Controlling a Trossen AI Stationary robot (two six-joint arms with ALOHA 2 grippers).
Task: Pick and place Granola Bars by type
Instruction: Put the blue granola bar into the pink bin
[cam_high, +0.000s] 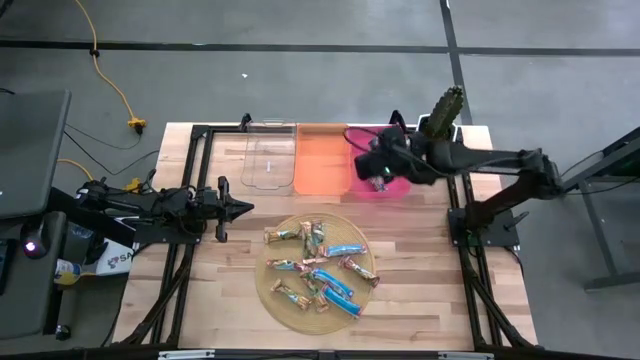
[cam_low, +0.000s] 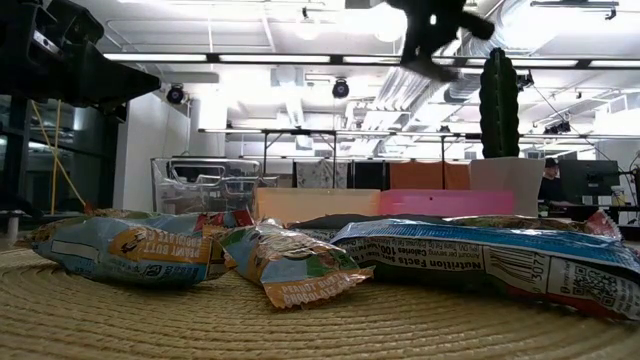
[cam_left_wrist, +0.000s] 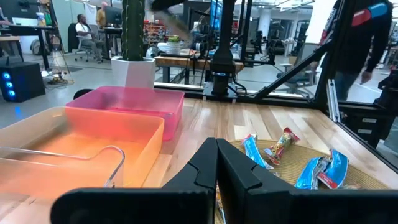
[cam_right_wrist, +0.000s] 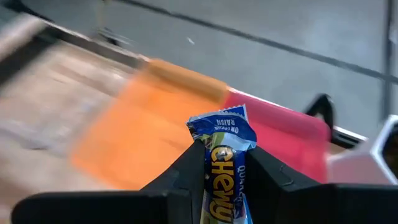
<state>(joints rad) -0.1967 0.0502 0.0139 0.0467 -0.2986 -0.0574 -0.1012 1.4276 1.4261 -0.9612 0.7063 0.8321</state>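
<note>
Overhead, we see the right gripper (cam_right_wrist: 222, 163) clamped on a blue foil-wrapped granola bar (cam_right_wrist: 222, 149), seemingly above the pink plastic bin (cam_high: 392, 189); the left gripper (cam_high: 245, 208), fingers together, waits beside the round woven mat (cam_high: 286, 310).

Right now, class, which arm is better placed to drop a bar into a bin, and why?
The right arm. Its tool is shut on a blue bar and hangs over the pink bin. The left tool is shut, holds nothing, and sits beside the woven mat.
</note>
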